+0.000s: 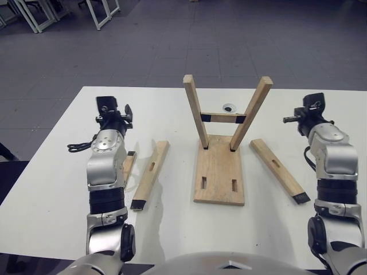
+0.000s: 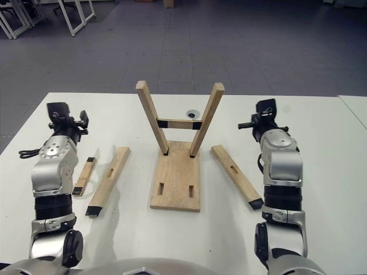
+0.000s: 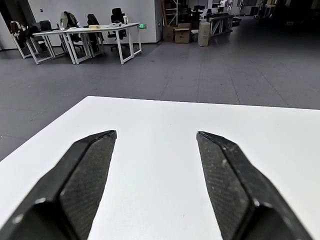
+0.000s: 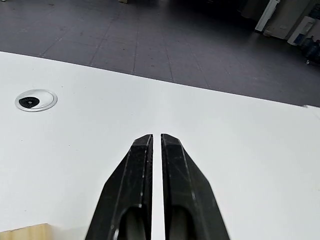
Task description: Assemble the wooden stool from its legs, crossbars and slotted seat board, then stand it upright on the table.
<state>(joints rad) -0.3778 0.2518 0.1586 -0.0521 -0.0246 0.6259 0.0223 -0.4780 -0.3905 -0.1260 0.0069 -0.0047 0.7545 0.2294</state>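
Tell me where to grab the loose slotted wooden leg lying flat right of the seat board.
Take the loose pale-wood leg near its middle, beside the slot. Pinch its two long side faces from straight above with the right gripper, which looks shut and needs opening first. The leg lies flat and slanted on the white table, so turn the wrist to match.

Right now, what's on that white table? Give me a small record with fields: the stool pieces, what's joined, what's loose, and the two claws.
board: pale wooden slotted seat board flat on the white table
joined: two wooden legs standing in its far slots, leaning apart, linked by a crossbar
unfilled: two near slots
loose: left loose leg, right loose leg, short crossbar beside the left arm
grippers: left gripper open, empty; right gripper shut, empty
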